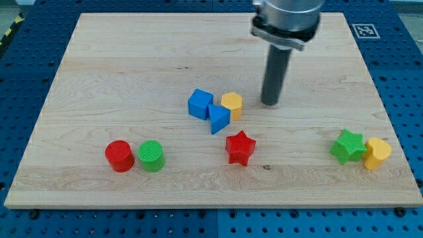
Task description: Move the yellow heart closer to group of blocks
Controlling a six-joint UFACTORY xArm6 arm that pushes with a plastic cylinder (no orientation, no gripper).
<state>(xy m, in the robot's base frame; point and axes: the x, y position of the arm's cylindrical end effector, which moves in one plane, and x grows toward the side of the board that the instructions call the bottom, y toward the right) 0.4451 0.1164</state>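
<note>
yellow heart [377, 153] touches green star [348, 146]; eight blocks total.

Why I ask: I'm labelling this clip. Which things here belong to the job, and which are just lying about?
In the job:
yellow heart, at the view's right
my tip, to the right of the yellow hexagon
the likely group: blue cube, blue triangle, yellow hexagon

Lying about:
green star, beside the heart
red star
red cylinder
green cylinder

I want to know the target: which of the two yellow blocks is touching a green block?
The yellow heart at the view's right, touching the green star. The yellow hexagon touches a blue block instead.
</note>
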